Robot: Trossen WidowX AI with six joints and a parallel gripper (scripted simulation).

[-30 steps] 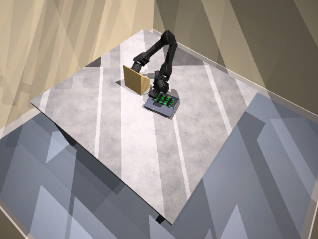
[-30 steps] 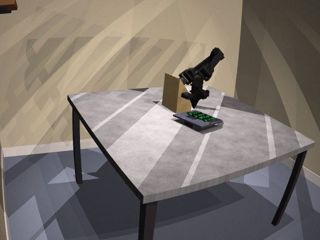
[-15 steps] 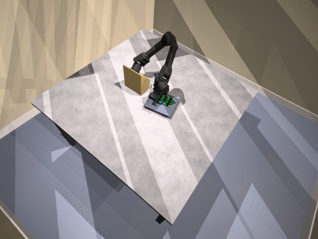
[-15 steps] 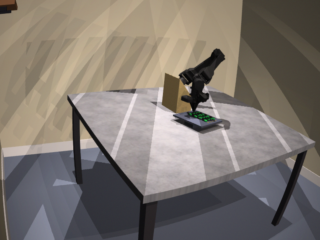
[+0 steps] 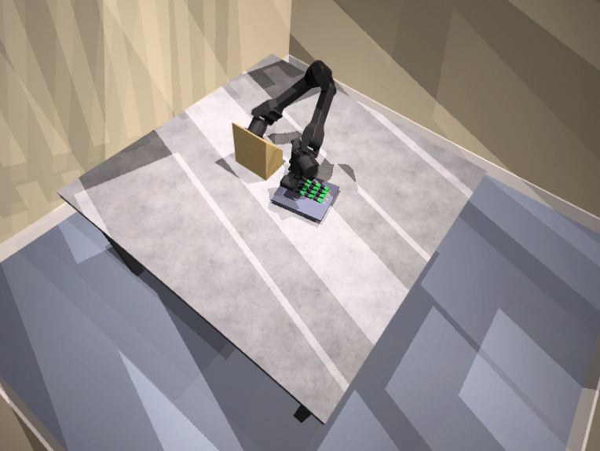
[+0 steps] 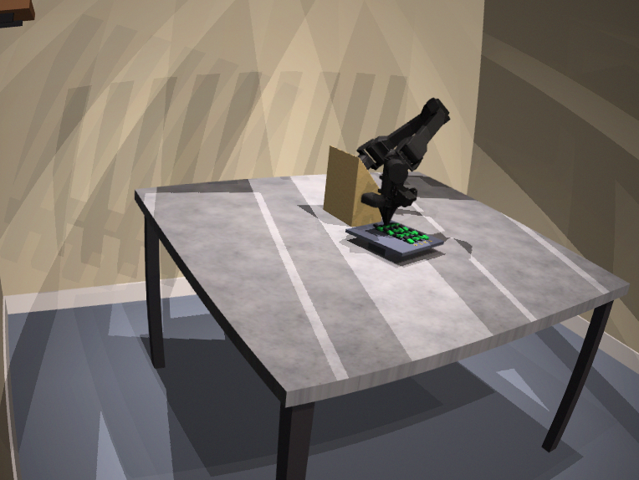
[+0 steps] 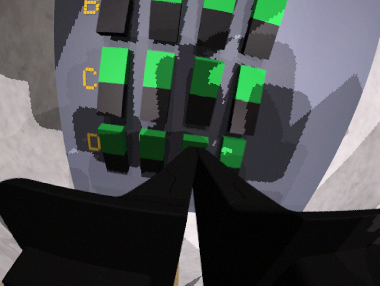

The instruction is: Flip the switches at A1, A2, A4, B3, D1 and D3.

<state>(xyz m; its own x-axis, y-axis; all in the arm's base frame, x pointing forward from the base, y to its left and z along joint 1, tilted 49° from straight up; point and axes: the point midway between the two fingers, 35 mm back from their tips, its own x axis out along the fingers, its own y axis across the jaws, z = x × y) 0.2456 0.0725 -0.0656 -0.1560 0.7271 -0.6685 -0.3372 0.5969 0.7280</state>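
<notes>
The grey-blue switch panel lies flat on the table, with rows of green-and-black rocker switches. In the wrist view rows B, C and D show with their yellow letters. My gripper is shut and empty, its tips pointing down at the near end of switch D3 in the row closest to the arm. I cannot tell whether the tips touch it.
A tan wedge-shaped block stands upright close behind the panel, to the arm's right. The grey table spreads wide around the panel.
</notes>
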